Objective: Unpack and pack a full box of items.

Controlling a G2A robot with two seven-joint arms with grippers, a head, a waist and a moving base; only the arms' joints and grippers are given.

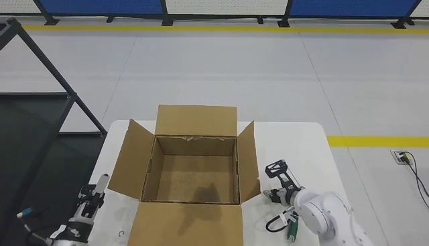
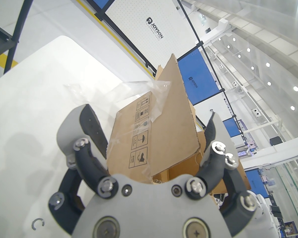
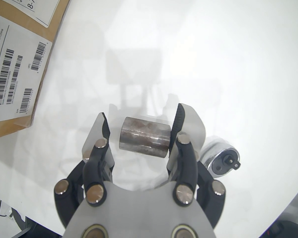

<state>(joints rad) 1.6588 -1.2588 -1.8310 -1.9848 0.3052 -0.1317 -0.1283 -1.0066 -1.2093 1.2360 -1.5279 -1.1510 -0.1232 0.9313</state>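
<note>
An open cardboard box point(image 1: 196, 120) stands in the middle of the white table point(image 1: 295, 139), flaps spread, its bare floor showing. A short metal cylinder point(image 3: 144, 136) lies on its side on the table to the right of the box. My right gripper point(image 3: 142, 113) is open around it, one finger on each end; one pad point(image 3: 176, 122) is at the cylinder's end face and a small gap shows at the other. My left gripper point(image 2: 151, 111) is open and holds nothing, low at the table's front left, facing the box's side wall point(image 2: 136, 139).
A silver ratchet head point(image 3: 219, 159) lies on the table close beside the right gripper. A green-handled tool point(image 1: 293, 230) lies by the right arm point(image 1: 325, 216). Loose clear tape point(image 2: 159, 92) hangs from the box's corner. A dark metal rack point(image 1: 40, 105) stands left of the table.
</note>
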